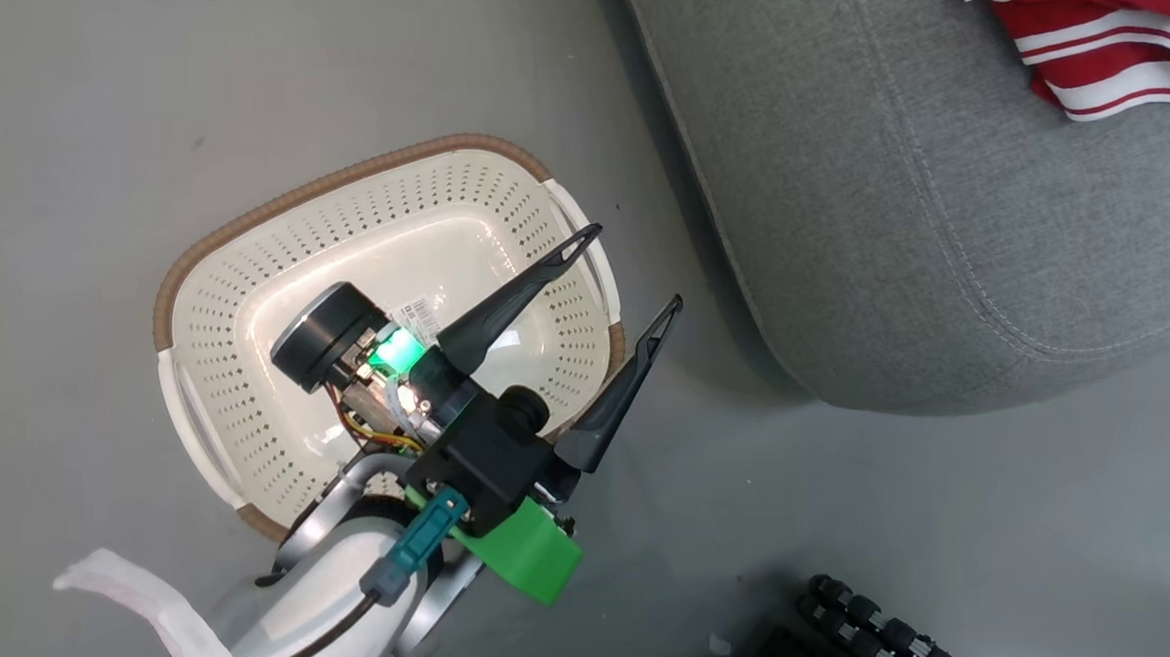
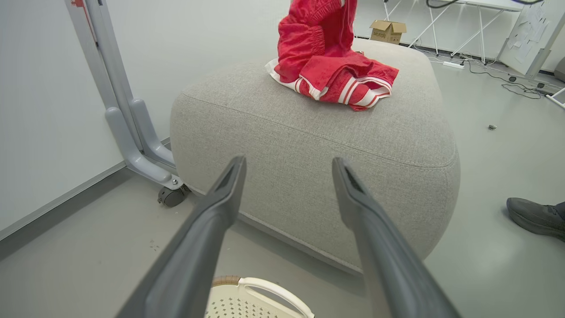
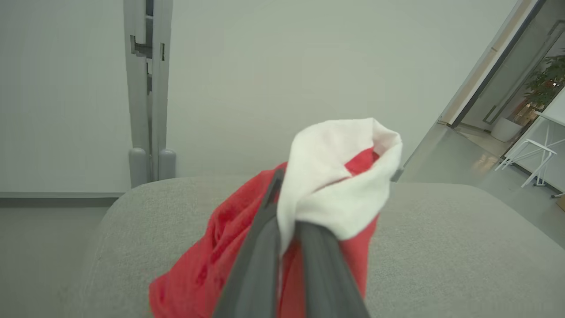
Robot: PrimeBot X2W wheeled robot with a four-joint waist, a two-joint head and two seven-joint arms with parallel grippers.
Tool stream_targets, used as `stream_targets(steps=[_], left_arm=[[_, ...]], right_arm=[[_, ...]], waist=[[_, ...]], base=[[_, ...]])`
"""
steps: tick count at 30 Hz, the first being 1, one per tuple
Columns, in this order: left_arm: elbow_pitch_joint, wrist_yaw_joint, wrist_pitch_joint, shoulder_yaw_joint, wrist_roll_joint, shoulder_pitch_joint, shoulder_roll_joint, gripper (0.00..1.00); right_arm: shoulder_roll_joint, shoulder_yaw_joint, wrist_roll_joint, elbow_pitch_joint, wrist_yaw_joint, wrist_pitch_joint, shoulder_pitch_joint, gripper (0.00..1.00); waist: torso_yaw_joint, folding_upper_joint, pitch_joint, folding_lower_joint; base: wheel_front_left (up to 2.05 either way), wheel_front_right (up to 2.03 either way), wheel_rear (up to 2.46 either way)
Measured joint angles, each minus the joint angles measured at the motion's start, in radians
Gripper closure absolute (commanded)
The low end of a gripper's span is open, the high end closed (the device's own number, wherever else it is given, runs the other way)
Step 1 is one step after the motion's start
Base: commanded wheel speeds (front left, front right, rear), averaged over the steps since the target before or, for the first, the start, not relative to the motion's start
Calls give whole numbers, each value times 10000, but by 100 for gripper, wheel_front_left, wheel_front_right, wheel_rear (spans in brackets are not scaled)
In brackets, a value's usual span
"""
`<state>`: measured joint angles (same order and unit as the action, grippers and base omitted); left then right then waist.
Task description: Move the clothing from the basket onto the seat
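Two red garments (image 2: 344, 77), one basket (image 1: 242, 276), one seat (image 1: 941, 250).

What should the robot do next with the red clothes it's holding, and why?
Probably open the right gripper and let go. It is shut on a red garment that hangs over the grey seat, where another red piece lies. The basket looks empty, so dropping this one there should finish the job.

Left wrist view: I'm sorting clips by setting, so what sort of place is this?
Probably a lab or office workspace, not a home: bare grey hard floor, white metal-legged tables with loose cables nearby, and a wheeled grey metal stand beside the large grey fabric seat.
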<state>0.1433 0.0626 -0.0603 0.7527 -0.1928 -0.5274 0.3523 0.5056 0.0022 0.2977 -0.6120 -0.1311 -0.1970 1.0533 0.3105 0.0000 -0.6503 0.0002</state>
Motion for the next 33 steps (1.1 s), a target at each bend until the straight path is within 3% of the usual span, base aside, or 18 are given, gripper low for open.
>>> stream_targets(steps=[6,9,10,15,22,33], left_arm=[[-167,-23,-130,-33,-6,-92,-38,0],[-253,-192,-328,-84,-65,-91,-169,0],[-316,-201,-362,-81,-90,-89,-203,0],[-591,-320,-660,-73,-320,36,-359,0],[-1106,-648,-1277,-286,-660,534,-529,0],[-1860,-1348,-1875,-1252,-1469,1340,-780,0]], right_arm=[[-596,-67,476,-1490,-2,-491,-790,100],[-771,-418,771,-2002,-2,-571,-1080,33],[-848,-500,832,-2038,-2,-604,-1169,0],[-1175,-968,815,-1693,-2,-646,-1966,0],[-2146,-1808,134,376,-2,-652,-4078,0],[-3678,-1776,-1028,3519,0,-656,-6819,0]], waist=[[-308,0,-193,0],[-357,0,-65,0],[-364,0,1,-1],[-400,0,405,-1],[-505,0,1261,-2],[-938,0,2686,-2]], base=[[0,0,0],[0,0,0],[0,0,0],[0,0,0],[0,0,0],[0,0,0]])
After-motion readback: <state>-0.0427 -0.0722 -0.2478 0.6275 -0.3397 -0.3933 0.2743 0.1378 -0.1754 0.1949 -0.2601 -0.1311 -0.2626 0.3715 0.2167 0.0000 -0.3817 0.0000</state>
